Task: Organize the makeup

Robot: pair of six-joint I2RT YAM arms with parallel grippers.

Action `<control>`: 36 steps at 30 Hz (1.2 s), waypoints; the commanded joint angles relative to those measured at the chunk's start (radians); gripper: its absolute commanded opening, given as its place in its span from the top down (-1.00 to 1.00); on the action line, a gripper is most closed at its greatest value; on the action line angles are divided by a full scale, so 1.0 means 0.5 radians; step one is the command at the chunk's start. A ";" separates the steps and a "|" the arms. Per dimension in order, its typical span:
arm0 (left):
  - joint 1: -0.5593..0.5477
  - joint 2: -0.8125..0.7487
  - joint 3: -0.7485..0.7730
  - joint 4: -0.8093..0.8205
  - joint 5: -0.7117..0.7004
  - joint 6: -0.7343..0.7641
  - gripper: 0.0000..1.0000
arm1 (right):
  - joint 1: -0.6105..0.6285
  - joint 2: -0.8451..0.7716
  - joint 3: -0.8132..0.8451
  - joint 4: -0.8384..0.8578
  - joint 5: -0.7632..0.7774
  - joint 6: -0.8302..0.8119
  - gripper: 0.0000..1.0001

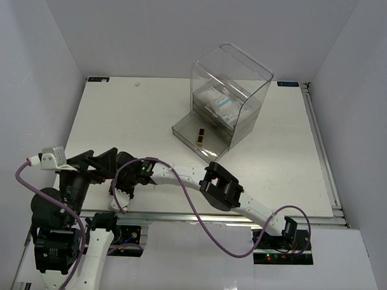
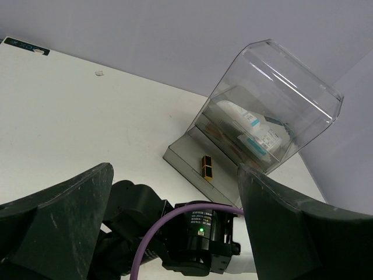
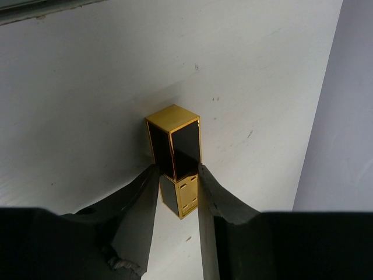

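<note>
Right wrist view: right pincer closed on gold lipstick tube at base. Expect rigid, light, slick case; grip flat sides. Left pincer wide, empty.

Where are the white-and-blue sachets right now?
In the top view, right of centre toward the far edge, the sachets lie inside the clear drawer box, behind the gold lipstick tube on its front ledge.

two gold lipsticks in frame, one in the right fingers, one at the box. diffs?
The held lipstick is clamped between the right fingers; the tray lipstick sits free. The held lipstick is over the white table; the tray lipstick is on the front tray of the clear box. Both: square, black panels, gold edges.
</note>
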 commanded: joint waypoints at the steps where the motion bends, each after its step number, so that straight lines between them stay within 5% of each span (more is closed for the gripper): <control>1: 0.009 0.004 -0.008 -0.003 0.018 -0.020 -0.96 | -0.023 -0.080 -0.256 -0.344 0.051 0.020 0.28; 18: 0.009 -0.027 -0.087 0.038 0.068 -0.081 -0.96 | -0.173 -0.996 -1.615 -0.194 0.078 0.227 0.21; 27: 0.009 -0.060 -0.158 0.037 0.116 -0.122 -0.96 | -0.173 -0.954 -1.581 -0.127 0.072 0.358 -0.09; 36: 0.009 -0.076 -0.166 0.014 0.120 -0.103 -0.96 | -0.183 -0.978 -1.530 0.037 0.012 0.459 -0.18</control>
